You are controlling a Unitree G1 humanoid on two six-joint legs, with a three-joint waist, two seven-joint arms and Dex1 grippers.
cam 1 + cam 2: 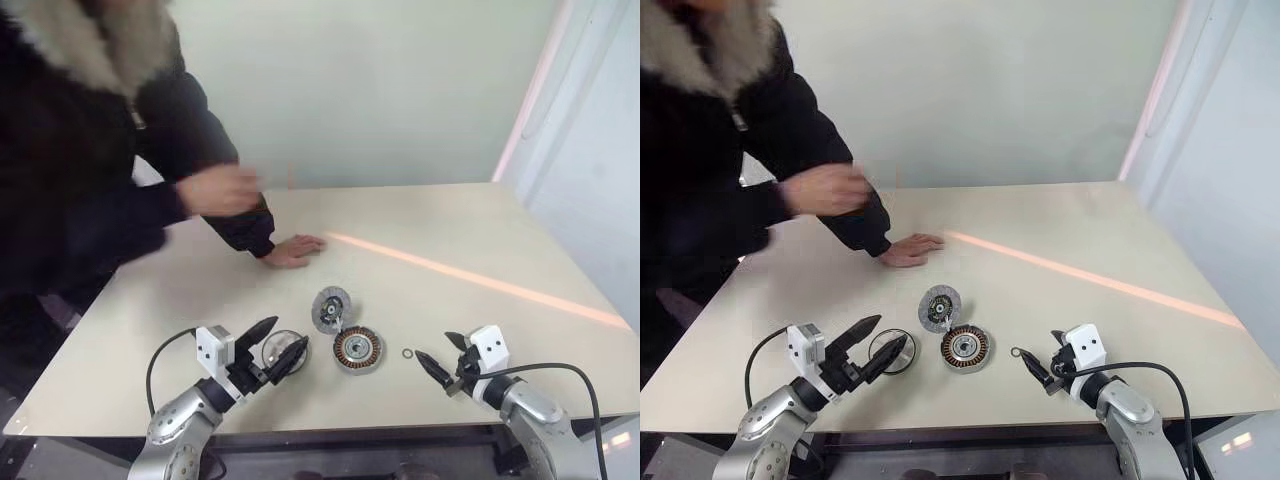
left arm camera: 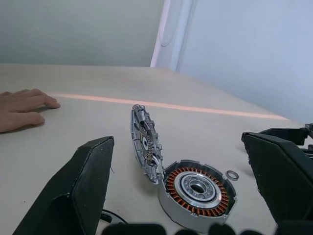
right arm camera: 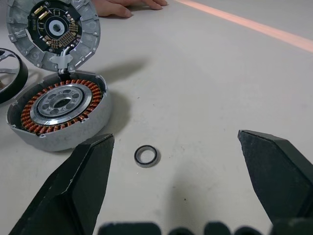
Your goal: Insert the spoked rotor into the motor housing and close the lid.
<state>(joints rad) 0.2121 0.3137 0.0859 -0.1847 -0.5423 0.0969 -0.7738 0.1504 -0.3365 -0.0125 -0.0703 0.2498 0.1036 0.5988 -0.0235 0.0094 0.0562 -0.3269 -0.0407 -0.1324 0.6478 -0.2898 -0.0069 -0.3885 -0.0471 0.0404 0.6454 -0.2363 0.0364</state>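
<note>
Beige tabletop (image 1: pixel 480 230) fills the scene, and a person in a dark coat leans over its far left with one hand (image 1: pixel 294 250) flat on it. Left gripper (image 1: pixel 272 347) and right gripper (image 1: pixel 444 355) hover low, pointing inward, both spread wide and empty. Between them sits the motor housing (image 1: pixel 357 349), the lid (image 1: pixel 331 309) propped against it. Behind the left fingers lies the spoked rotor (image 1: pixel 280 349); a small washer (image 1: pixel 408 353) lies near the right gripper.
</note>
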